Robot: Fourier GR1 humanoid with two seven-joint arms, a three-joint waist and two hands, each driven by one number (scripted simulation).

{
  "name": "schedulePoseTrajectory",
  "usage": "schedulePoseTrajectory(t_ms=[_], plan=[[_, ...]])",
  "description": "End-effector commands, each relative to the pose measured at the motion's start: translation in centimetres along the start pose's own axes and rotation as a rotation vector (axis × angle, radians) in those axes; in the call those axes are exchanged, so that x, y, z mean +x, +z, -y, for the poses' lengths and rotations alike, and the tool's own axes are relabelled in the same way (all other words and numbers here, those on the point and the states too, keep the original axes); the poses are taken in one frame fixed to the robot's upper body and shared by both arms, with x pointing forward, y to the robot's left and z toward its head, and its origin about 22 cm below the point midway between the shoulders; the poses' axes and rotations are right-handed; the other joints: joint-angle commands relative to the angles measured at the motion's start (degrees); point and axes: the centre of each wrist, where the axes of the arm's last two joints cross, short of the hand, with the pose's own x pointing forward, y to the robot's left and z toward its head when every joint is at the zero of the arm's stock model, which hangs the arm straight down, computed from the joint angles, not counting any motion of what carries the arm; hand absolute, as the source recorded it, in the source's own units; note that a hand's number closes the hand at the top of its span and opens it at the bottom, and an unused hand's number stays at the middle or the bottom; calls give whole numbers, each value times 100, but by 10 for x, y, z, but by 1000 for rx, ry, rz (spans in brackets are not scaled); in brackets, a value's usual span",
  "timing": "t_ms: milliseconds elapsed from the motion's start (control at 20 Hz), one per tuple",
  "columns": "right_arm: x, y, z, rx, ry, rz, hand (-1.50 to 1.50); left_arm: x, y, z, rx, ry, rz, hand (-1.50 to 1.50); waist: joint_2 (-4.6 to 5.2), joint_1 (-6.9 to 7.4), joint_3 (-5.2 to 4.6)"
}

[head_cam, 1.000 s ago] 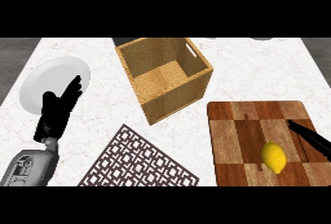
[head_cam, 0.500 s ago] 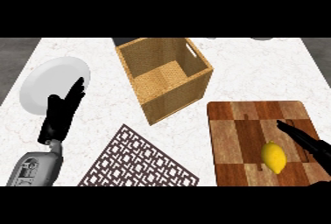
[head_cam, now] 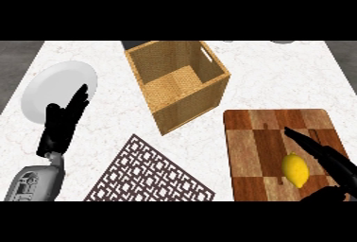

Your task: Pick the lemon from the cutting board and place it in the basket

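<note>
Just left of the right hand (head_cam: 326,157), the lemon (head_cam: 295,170) lies on the board (head_cam: 257,142), in its near half. The hand is spread wide and holds nothing: its fingers run straight and slantwise along the lemon's right side, and the thumb shows apart from them at the fruit's near end. That looks like the set-up for a pinch across the lemon's short width. Whether the fingers touch the peel I cannot tell. The lemon's long axis runs from near to far, leaning slightly left at the far tip, so it sits at a small angle to the fingers rather than square to them. The basket (head_cam: 178,80) stands open-topped on the counter (head_cam: 293,75), beyond the fingertips and to their left, well apart. The left hand (head_cam: 61,124) rests open, fingers up, at the view's left over a plate (head_cam: 55,85), with a lattice mat (head_cam: 150,172) to its right.
</note>
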Motion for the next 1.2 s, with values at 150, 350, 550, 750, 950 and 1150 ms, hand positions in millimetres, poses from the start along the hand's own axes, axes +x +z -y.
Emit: schedulePoseTrajectory(t_ms=[150, 350, 550, 750, 950, 1150], plan=[[-5, -8, -7, -1, -1, -4, -150, 3, 2, 6, -2, 13, -7, 0, -1, -2, 0], [-14, -2, -16, 63, 48, 24, 150, 16, 3, 3, -14, -4, 6, 0, -2, 5, 2], [-2, -14, -9, -32, 157, 62, 150, -11, -2, 16, 14, -9, 4, 0, 2, -12, 0], [-4, -18, -39, -54, 222, 96, 150, -4, -10, 17, 0, 6, 6, 0, 4, -20, 0], [-5, 1, -19, -75, 266, 109, 150, 22, -1, -7, 3, -7, -9, 0, -8, -9, 1], [114, -104, -84, -35, 434, 146, 150, 20, -11, 9, -37, -26, 26, 0, 24, 376, -54]])
